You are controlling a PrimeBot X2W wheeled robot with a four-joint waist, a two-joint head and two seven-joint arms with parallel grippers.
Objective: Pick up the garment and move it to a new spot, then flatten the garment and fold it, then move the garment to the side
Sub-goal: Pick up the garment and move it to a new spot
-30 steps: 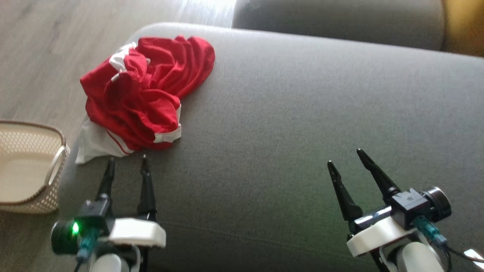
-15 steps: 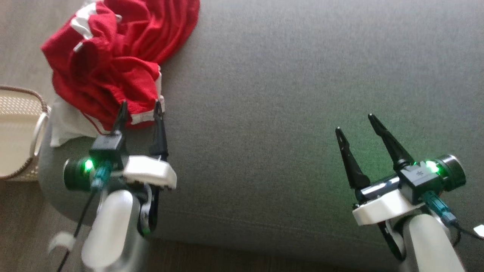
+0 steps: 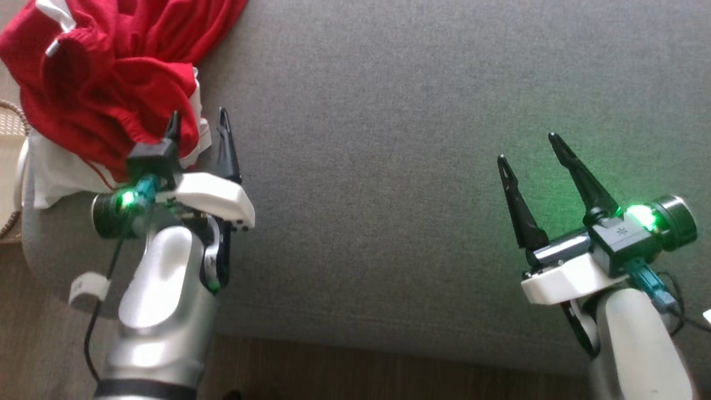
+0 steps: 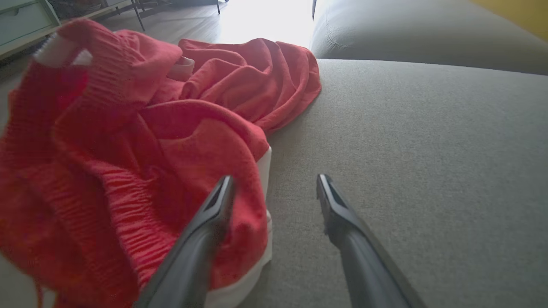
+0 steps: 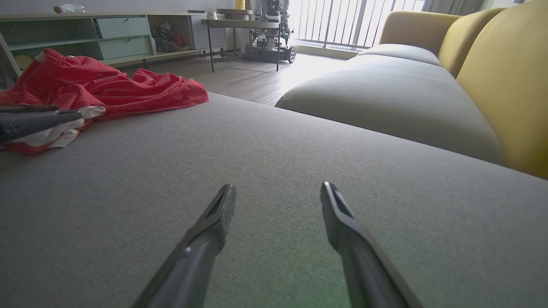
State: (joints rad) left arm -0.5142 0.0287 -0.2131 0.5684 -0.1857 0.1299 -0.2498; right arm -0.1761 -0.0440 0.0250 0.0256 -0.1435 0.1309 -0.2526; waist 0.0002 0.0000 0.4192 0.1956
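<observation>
At the left corner of the sofa (image 3: 389, 139), where the garment (image 3: 105, 66) lies bunched, our left hand (image 3: 199, 113) hovers released at its hem, right hand (image 3: 526, 146) released too; we risk pinching one loose layer only.

Counting what is showing on and around the seat.
One garment (image 3: 105, 61) is lying there. Two grippers are showing, the left gripper (image 3: 198, 115) and the right gripper (image 3: 527, 148), each carrying two fingers (image 3: 583, 178), making four in all. Two green lights (image 3: 126, 198) are glowing, one by each gripper. One basket (image 3: 8, 121) is peeking in at the edge. In the right wrist view, two grey seat cushions (image 5: 257, 171) and two yellow back cushions (image 5: 505, 85) are showing, with one table (image 5: 239, 22) standing behind.
</observation>
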